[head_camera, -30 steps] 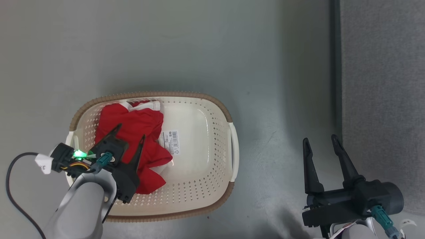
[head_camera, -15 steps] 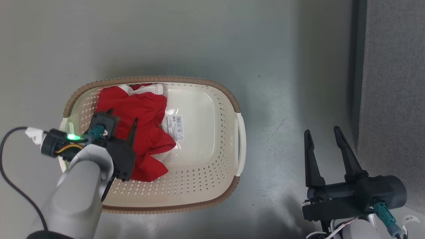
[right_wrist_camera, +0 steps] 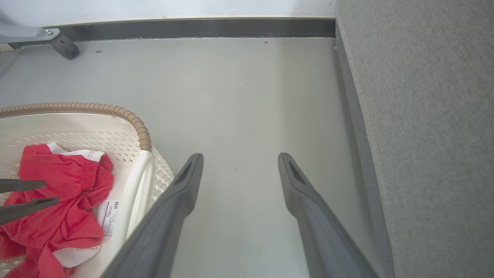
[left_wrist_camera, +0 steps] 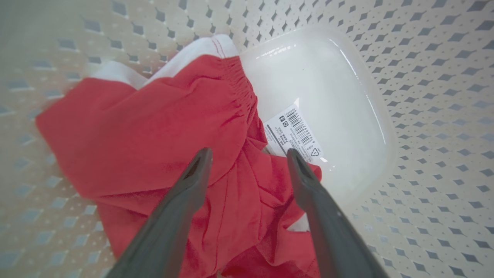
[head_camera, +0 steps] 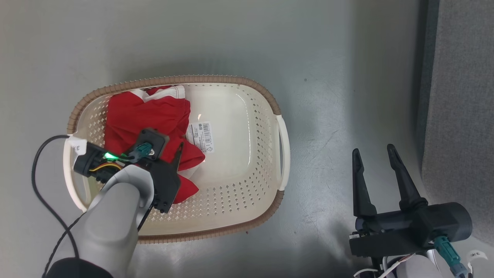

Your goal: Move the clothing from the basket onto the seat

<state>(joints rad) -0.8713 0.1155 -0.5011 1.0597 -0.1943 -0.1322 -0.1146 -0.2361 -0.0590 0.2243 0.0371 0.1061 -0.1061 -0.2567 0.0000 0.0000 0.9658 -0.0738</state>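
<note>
The floor (head_camera: 239, 42) is smooth, grey and faintly shiny. A white wall (right_wrist_camera: 239, 7) meets it along a dark skirting strip (right_wrist_camera: 193, 29). A dark wheel (right_wrist_camera: 65, 47) stands near that strip.

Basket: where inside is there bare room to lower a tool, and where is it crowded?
Bare: the basket's floor between the barcode sticker and the right handle. Crowded: its left half, where the clothing lies under the open left tool.

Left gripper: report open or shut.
Open: the left gripper has its fingers spread apart over the clothing in the basket, gripping nothing.
</note>
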